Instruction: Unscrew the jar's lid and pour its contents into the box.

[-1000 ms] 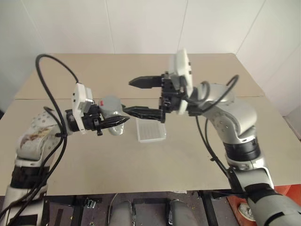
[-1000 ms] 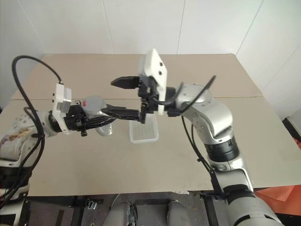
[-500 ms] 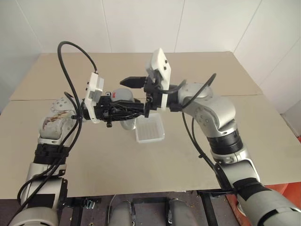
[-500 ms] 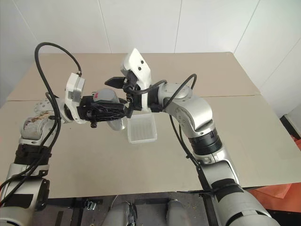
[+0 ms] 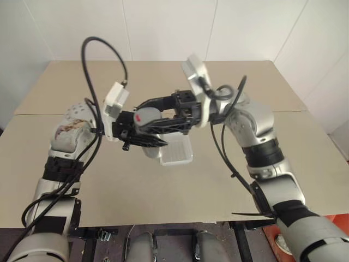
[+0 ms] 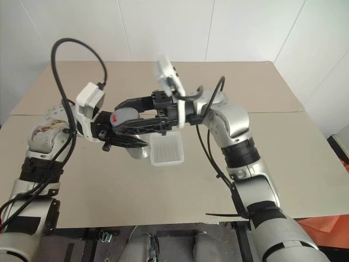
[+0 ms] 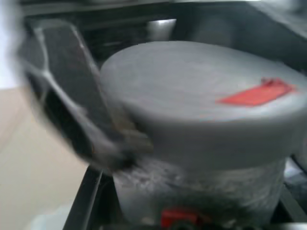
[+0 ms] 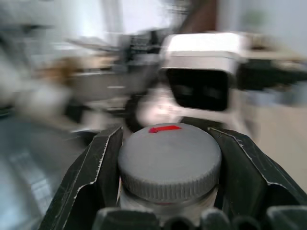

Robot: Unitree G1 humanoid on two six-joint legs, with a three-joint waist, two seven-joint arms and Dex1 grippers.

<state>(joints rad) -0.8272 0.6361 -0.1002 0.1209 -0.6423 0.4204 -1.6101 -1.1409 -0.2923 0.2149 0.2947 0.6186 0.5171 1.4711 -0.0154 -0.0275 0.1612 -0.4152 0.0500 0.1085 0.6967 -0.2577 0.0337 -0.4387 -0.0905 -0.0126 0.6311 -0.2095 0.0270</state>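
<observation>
The jar (image 5: 146, 117) is held up in the air above the counter (image 5: 229, 180), roughly upright, to the left of the box (image 5: 175, 151). The left hand (image 5: 143, 132) is clamped on the jar's body. The right hand (image 5: 158, 112) reaches in from the other side, its fingers (image 8: 98, 167) closed on either side of the lid (image 8: 169, 160). The lid is not off; no gap shows at the rim.

Risks, as judged from here:
- Both hands grip one small thing. If the left grip is weaker than the thread, the whole jar may turn with the lid and nothing loosens.
- The jar is held upright. Once the lid comes free, the contents could still miss the box when poured, as it sits to the right of the jar.
- The right fingers sit on the ribbed edge only; a slip there could drop the lid onto the box or counter.

View differences: the right wrist view shows the lid end-on, ribbed edge, red mark on top, fingers hugging both sides. The head views show what that one cannot: the box's place to the right of the jar and both arms crossing. The left wrist view shows the jar's side close up, blurred, with a second red mark low down.
</observation>
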